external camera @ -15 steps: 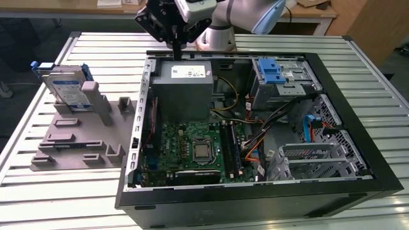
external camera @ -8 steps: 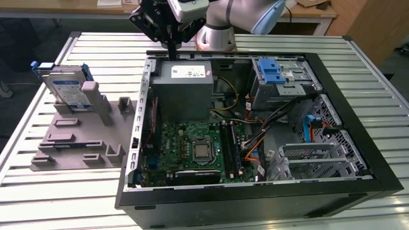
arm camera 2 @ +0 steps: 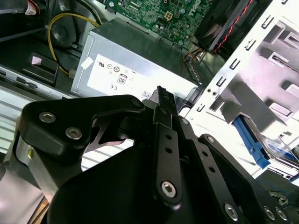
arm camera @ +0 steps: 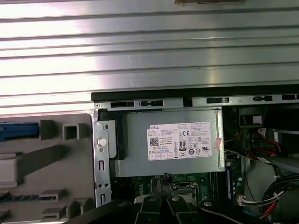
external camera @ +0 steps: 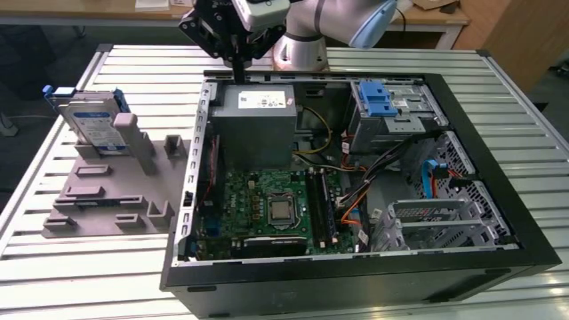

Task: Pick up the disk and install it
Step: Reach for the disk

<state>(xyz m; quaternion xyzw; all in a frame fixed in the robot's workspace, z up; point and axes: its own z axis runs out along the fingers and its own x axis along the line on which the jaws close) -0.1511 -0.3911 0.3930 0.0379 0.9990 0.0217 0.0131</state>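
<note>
Gripper (external camera: 239, 77): fingers pressed together, holding nothing, poised above the power supply (external camera: 258, 110).
Disk (external camera: 93, 123): upright in the grey fixture (external camera: 89, 200), outside the computer case (external camera: 356, 280), on the exterior view's left.
Progress: 0 of 2 steps done; pickup and installation remain.

Robotics lab / assembly test bench. The landmark is an open PC case (external camera: 356, 287) lying flat on a slatted aluminium table (external camera: 151, 67), motherboard (external camera: 271, 203) and cabling exposed. Just beside the case, at the exterior view's left, sits a grey fixture plate (external camera: 98, 200) w/ slots, the disk (external camera: 93, 127) standing upright in one. A robot arm (external camera: 307, 40) rises behind the case, w/ wooden furniture (external camera: 507, 33) beyond.
</note>
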